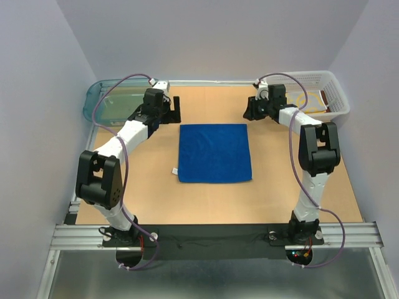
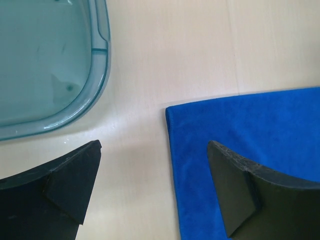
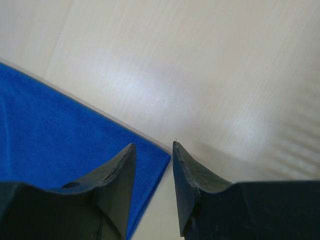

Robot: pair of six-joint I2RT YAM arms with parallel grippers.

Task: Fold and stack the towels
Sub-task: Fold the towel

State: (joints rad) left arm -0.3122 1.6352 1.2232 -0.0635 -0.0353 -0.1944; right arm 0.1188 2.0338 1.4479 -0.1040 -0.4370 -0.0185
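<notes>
A bright blue towel (image 1: 215, 152) lies flat and square in the middle of the table. My left gripper (image 1: 169, 109) hovers over its far left corner, jaws wide open and empty; in the left wrist view the towel (image 2: 250, 150) lies under the right finger (image 2: 240, 190) of the left gripper (image 2: 154, 145). My right gripper (image 1: 252, 111) is over the far right corner. In the right wrist view its jaws (image 3: 153, 146) stand a little apart, straddling the towel corner (image 3: 60, 135) below, with nothing gripped. A yellow patterned towel (image 1: 303, 99) and a rust-brown one (image 1: 325, 97) lie in the white basket.
A teal tub (image 1: 107, 99) stands at the far left corner, its rim (image 2: 97, 75) close to my left gripper. The white basket (image 1: 330, 84) stands at the far right corner. A white tag (image 1: 175, 170) sticks out at the towel's near left edge.
</notes>
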